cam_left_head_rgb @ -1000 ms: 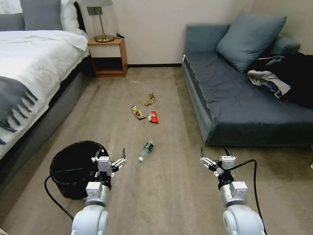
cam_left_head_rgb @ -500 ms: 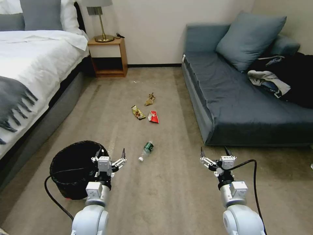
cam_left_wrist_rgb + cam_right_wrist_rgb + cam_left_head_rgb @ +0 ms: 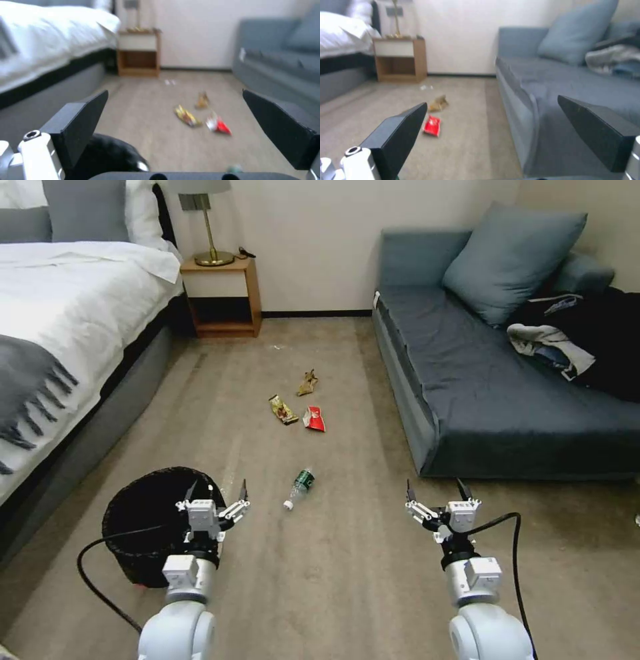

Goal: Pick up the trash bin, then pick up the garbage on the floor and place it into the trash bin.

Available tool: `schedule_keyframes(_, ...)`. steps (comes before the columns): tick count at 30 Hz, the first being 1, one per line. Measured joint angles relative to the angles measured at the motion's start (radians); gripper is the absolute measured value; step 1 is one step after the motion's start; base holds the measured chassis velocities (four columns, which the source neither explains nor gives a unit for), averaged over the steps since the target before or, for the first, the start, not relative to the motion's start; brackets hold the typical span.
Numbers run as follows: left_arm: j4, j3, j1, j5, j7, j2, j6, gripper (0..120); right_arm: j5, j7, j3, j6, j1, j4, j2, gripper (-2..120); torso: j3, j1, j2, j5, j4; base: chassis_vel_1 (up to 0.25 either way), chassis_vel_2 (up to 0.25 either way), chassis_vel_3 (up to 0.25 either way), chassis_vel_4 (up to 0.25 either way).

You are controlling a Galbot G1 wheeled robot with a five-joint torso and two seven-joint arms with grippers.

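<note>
**Both claws spread wide above the carpet, bin and litter untouched**

Far left stands the bed (image 3: pixel 73 307), white sheets with a grey fringed throw hanging over its side. Beside its foot, on the carpet, sits the trash bin (image 3: pixel 137 513), round, lined with a crinkly black bag, upright on the floor. The left claw (image 3: pixel 215 492) hovers at the bin's right rim, its two dark fingers spread wide and gripping nothing; a black cable loops from the arm across the front of the bin.

Against the back wall is a wooden nightstand (image 3: pixel 222 297) with a brass lamp (image 3: pixel 209 227) on top.

In the middle of the floor lies the garbage. Nearest the robot is the clear bottle (image 3: pixel 300 487), green label, white cap pointing toward the bin, lying on its side just beside the left claw. Farther off are the yellow-brown wrapper (image 3: pixel 283 409) and the red wrapper (image 3: pixel 314 419) close together, with the crumpled tan wrapper (image 3: pixel 307 382) a little beyond them.

The right claw (image 3: pixel 435 492) hangs over bare carpet, also wide apart and empty, near the front corner of the blue-grey sofa (image 3: pixel 493 393). A big cushion (image 3: pixel 513 257) and a heap of clothes (image 3: pixel 580 340) rest on the sofa.
</note>
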Motion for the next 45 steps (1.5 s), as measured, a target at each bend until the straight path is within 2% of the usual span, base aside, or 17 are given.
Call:
schedule_keyframes(2, -0.013, -0.077, 0.023, -0.081, 0.034, -0.028, -0.098, 100, -0.022, 0.039, -0.041, 0.094, -0.015, -0.012, -0.015, 100, 0.0, 0.0, 0.0, 0.0001, 0.0, 0.0, 0.0, 0.0, 0.0)
schedule_keyframes(3, -0.013, -0.077, 0.023, -0.081, 0.034, -0.028, -0.098, 100, -0.022, 0.039, -0.041, 0.094, -0.015, -0.012, -0.015, 100, 0.0, 0.0, 0.0, 0.0001, 0.0, 0.0, 0.0, 0.0, 0.0)
schedule_keyframes(5, -0.02, -0.126, 0.038, -0.133, 0.056, -0.046, -0.161, 100, -0.036, 0.065, -0.068, 0.156, -0.025, -0.02, -0.025, 100, 0.0, 0.0, 0.0, 0.0001, 0.0, 0.0, 0.0, 0.0, 0.0)
schedule_keyframes(7, -0.023, -0.173, 0.053, -0.108, 0.067, -0.05, -0.209, 100, -0.055, 0.074, -0.085, 0.219, -0.028, -0.035, -0.054, 100, 0.0, 0.0, 0.0, 0.0003, 0.0005, 0.0, 0.0, 0.0, 0.0)
schedule_keyframes(12, -0.022, -0.182, 0.055, -0.074, 0.068, -0.042, -0.213, 100, -0.073, 0.039, -0.079, 0.226, -0.024, -0.043, -0.071, 100, 0.0, 0.0, 0.0, 0.0003, 0.0, 0.0, 0.0, 0.0, 0.0)
schedule_keyframes(22, -0.005, -0.189, 0.044, -0.063, 0.079, -0.017, -0.165, 100, -0.083, -0.004, -0.078, 0.093, -0.021, -0.011, -0.093, 100, 0.0, 0.0, 0.0, 0.0001, 0.0, 0.0, 0.0, 0.0, 0.0)
schedule_keyframes(24, -0.017, -0.19, 0.042, -0.074, 0.054, -0.01, -0.101, 100, -0.021, -0.013, -0.094, -0.008, -0.028, 0.026, -0.111, 100, 0.0, 0.0, 0.0, -0.0001, 0.0, 0.0, 0.0, 0.0, 0.0)
schedule_keyframes(26, -0.053, -0.187, 0.041, -0.093, -0.018, -0.004, -0.004, 100, 0.07, -0.018, -0.11, -0.088, -0.028, 0.064, -0.131, 100, 0.0, 0.0, 0.0, 0.0003, 0.0, 0.0, 0.0, 0.0, 0.0)
schedule_keyframes(27, -0.053, -0.187, 0.041, -0.093, -0.018, -0.004, -0.004, 100, 0.07, -0.018, -0.11, -0.088, -0.028, 0.064, -0.131, 100, 0.0, 0.0, 0.0, 0.0003, 0.0, 0.0, 0.0, 0.0, 0.0)
schedule_keyframes(29, -0.093, -0.19, 0.034, -0.14, -0.095, 0.006, 0.089, 100, 0.165, -0.039, -0.115, -0.169, -0.025, 0.106, -0.156, 100, 0.0, 0.0, 0.0, 0.0002, 0.0, 0.0, 0.0, 0.0, 0.0)
schedule_keyframes(31, -0.111, -0.195, 0.026, -0.195, -0.144, 0.017, 0.144, 100, 0.219, -0.065, -0.114, -0.199, -0.022, 0.129, -0.172, 100, 0.0, 0.0, 0.0, 0.0003, 0.0001, 0.0, 0.0, 0.0, 0.0)
schedule_keyframes(32, -0.111, -0.195, 0.026, -0.195, -0.144, 0.017, 0.144, 100, 0.219, -0.065, -0.114, -0.199, -0.022, 0.129, -0.172, 100, 0.0, 0.0, 0.0, 0.0003, 0.0001, 0.0, 0.0, 0.0, 0.0)
schedule_keyframes(34, -0.132, -0.2, 0.006, -0.326, -0.259, 0.041, 0.259, 100, 0.218, -0.112, -0.097, -0.194, -0.017, 0.139, -0.203, 100, 0.0, 0.0, 0.0, 0.0003, 0.0, 0.0, 0.0, 0.0, 0.0)
schedule_keyframes(36, -0.137, -0.204, -0.006, -0.398, -0.342, 0.059, 0.337, 100, 0.168, -0.133, -0.083, -0.165, -0.016, 0.131, -0.221, 100, 0.0, 0.0, 0.0, 0.0002, -0.0001, 0.0, 0.0, 0.0, 0.0)
schedule_keyframes(37, -0.137, -0.204, -0.006, -0.398, -0.342, 0.059, 0.337, 100, 0.168, -0.133, -0.083, -0.165, -0.016, 0.131, -0.221, 100, 0.0, 0.0, 0.0, 0.0002, -0.0001, 0.0, 0.0, 0.0, 0.0)
schedule_keyframes(40, -0.103, -0.217, -0.02, -0.456, -0.417, 0.086, 0.392, 100, 0.119, -0.154, -0.067, -0.125, -0.016, 0.114, -0.235, 100, 0.0, 0.0, 0.0, 0.0002, 0.0, 0.0, 0.0, 0.0, 0.0)
schedule_keyframes(45, -0.046, -0.228, -0.041, -0.526, -0.432, 0.111, 0.432, 100, 0.107, -0.165, -0.061, -0.102, -0.007, 0.102, -0.243, 100, 0.0, 0.0, 0.0, 0.0, 0.0001, 0.0, 0.0, 0.0, 0.0)
